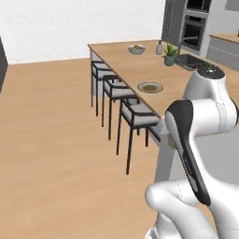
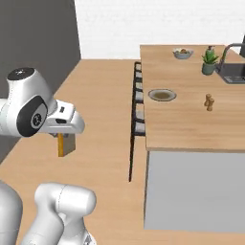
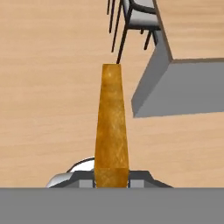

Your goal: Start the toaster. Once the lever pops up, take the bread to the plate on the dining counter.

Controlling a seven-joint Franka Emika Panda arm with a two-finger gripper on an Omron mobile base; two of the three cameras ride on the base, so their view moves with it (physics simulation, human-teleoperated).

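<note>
My gripper (image 3: 112,177) is shut on the bread (image 3: 112,122), a tan slice held edge-on that sticks out ahead of the fingers over the wooden floor. In the right base view the bread (image 2: 66,145) hangs below the hand at the left, well short of the dining counter (image 2: 191,119). The plate (image 2: 162,95) lies near the counter's stool-side edge, round with a pale rim and dark centre, and has nothing on it. The left base view shows the plate (image 1: 150,87) beyond my arm. A corner of the dining counter (image 3: 192,30) appears at the upper right of the hand view. The toaster is out of view.
Black-framed stools (image 1: 135,114) line the counter's left side. On the counter stand a bowl (image 2: 182,53), a potted plant (image 2: 209,61), a small wooden mill (image 2: 208,102) and the inset sink (image 2: 234,72). Its grey end panel (image 2: 191,191) faces me. Open floor lies to the left.
</note>
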